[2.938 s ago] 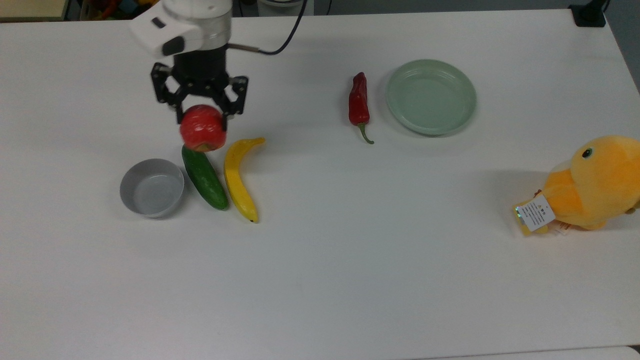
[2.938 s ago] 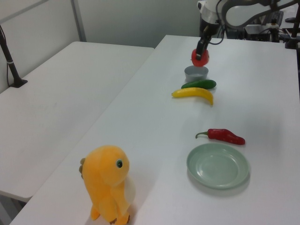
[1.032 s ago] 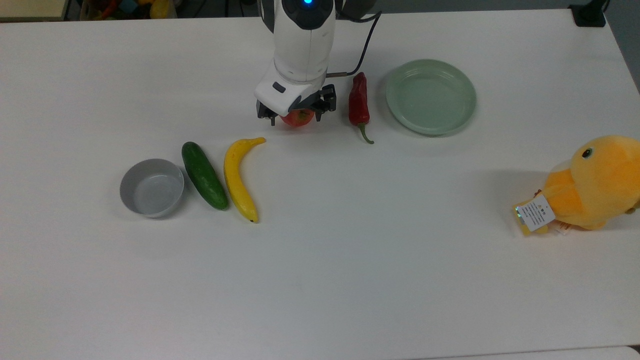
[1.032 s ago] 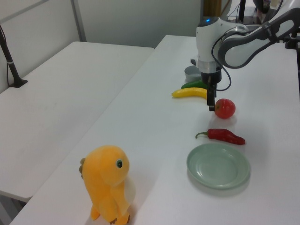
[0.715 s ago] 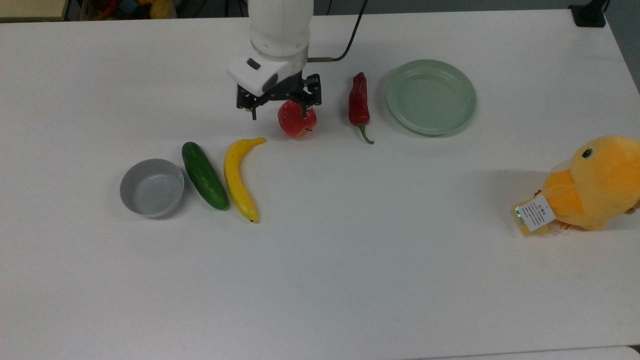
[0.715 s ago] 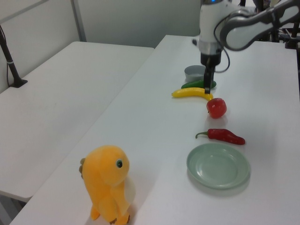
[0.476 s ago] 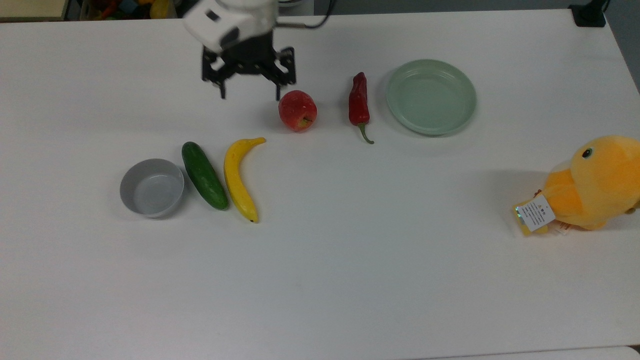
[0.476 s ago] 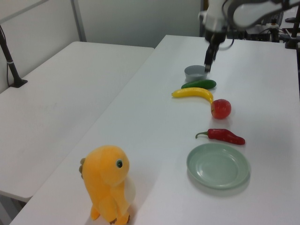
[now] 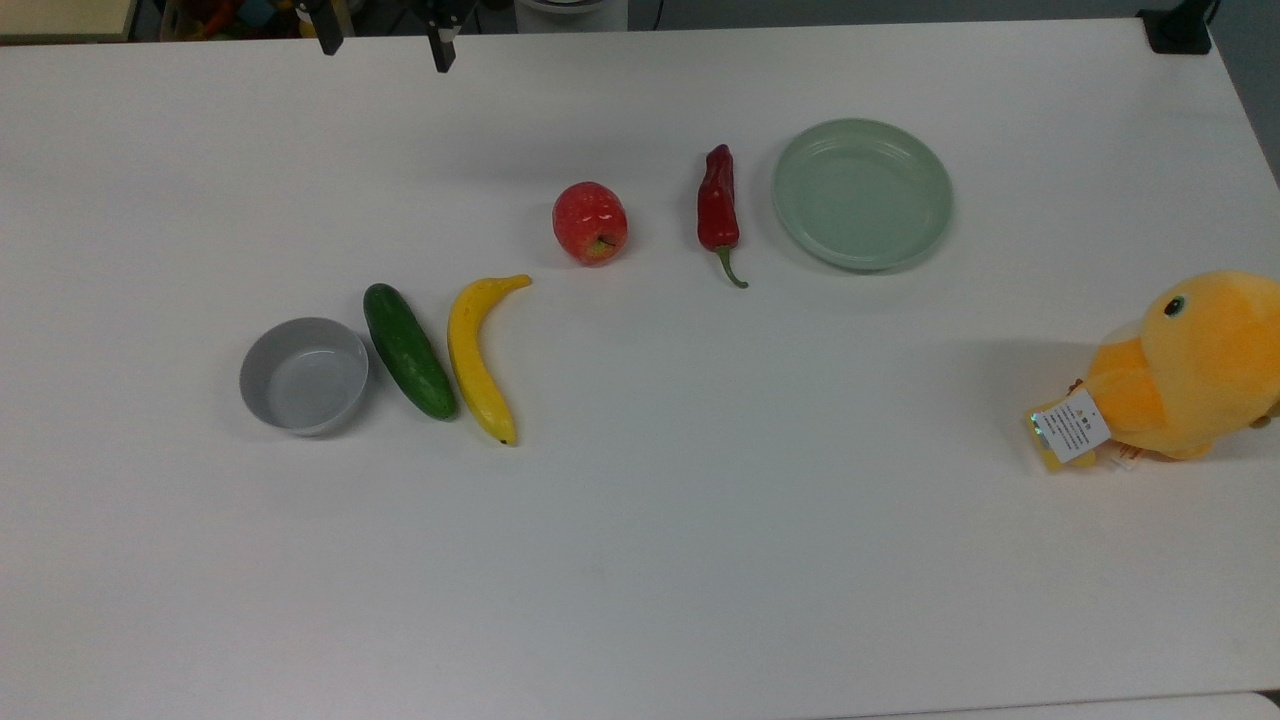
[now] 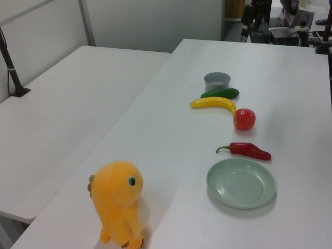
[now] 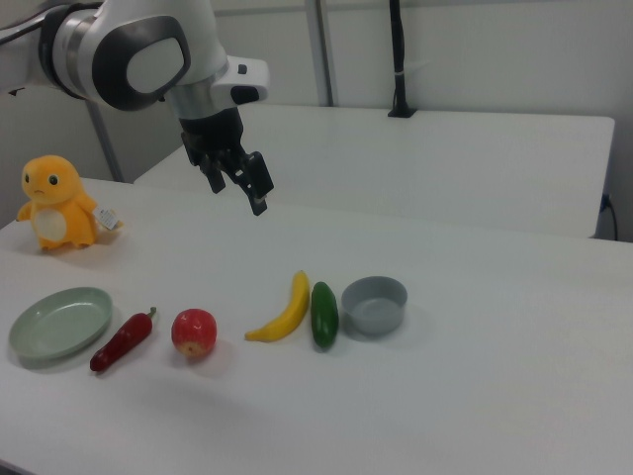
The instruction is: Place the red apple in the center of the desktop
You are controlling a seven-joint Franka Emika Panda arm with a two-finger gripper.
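The red apple (image 9: pixel 590 222) rests by itself on the white desktop (image 9: pixel 700 480), between the banana and the chili pepper, a little toward the far side of the middle in the top view. It also lies free in the left view (image 10: pixel 244 119) and the right view (image 11: pixel 194 332). My gripper (image 9: pixel 385 45) is at the top view's upper edge, well up and to the left of the apple. In the right view the gripper (image 11: pixel 237 188) hangs high above the desktop (image 11: pixel 465 416), open and with nothing in it.
A red chili pepper (image 9: pixel 718 210) and a pale-green plate (image 9: pixel 862 195) lie to the apple's right in the top view. A banana (image 9: pixel 478 360), a cucumber (image 9: pixel 408 350) and a grey bowl (image 9: pixel 303 375) lie lower left. A yellow plush duck (image 9: pixel 1190 365) sits at the right edge.
The gripper carried the apple to the right, set it down beside the chili pepper, opened, and has risen away toward the top view's upper left. The apple stays where it was released.
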